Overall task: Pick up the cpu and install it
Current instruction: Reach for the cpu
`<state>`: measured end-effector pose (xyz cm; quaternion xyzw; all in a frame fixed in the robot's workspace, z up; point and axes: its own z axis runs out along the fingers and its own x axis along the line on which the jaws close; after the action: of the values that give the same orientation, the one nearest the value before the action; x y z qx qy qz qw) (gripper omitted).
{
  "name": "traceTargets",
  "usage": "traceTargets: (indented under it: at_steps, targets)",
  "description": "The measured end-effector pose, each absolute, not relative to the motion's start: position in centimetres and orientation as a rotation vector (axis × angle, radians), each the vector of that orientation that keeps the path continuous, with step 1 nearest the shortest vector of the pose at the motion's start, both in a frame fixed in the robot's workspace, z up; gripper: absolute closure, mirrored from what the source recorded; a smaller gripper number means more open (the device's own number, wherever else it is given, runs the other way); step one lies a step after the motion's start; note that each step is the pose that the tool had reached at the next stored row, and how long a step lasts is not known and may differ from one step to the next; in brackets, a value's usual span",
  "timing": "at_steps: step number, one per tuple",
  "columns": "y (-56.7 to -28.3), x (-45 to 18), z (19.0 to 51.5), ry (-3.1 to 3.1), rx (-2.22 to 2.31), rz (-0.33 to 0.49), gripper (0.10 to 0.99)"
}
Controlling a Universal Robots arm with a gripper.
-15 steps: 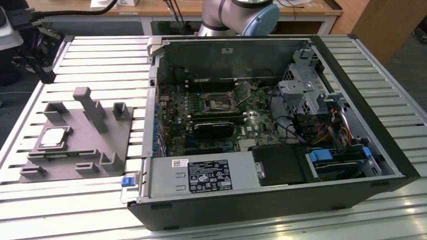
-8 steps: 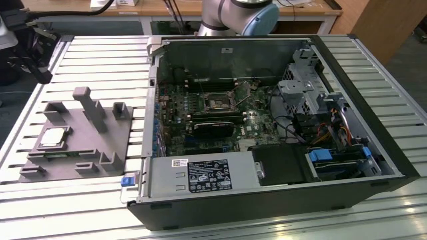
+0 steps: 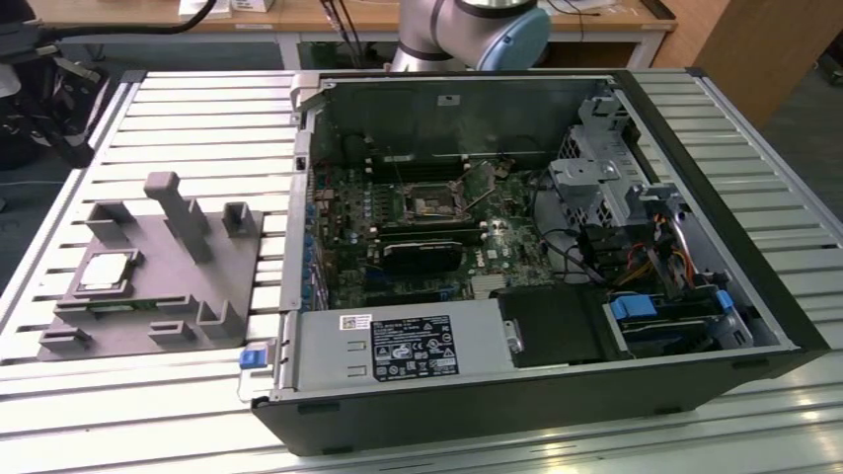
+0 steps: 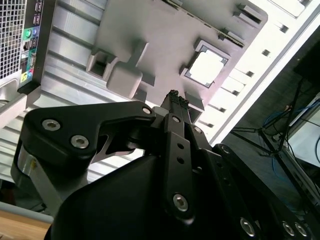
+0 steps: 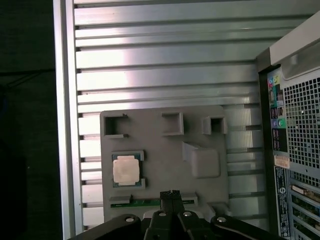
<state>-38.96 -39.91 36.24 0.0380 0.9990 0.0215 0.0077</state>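
The tool (image 5: pixel 171 194), pressed together, hangs by the grey holder (image 5: pixel 160 145) edge, cpu (image 5: pixel 125 169) apart.

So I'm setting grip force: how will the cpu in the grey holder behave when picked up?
Probably stiff and light: the cpu is a thin flat square with a metal lid. Likely slippery, as that lid looks smooth. Framed by the grey holder, it probably won't slide if nudged.

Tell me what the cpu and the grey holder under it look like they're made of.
The cpu: silvery metal lid, probably; it glares bright under the light. The grey holder: likely matte plastic, perhaps printed; flat, dull, uniform grey, no shine.
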Motion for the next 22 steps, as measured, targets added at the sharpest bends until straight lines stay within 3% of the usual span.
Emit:
traceTargets:
  at_steps: [22]
  targets:
    - [-40.0,-44.9,35.9,3.125,0.119,0.067,0.980]
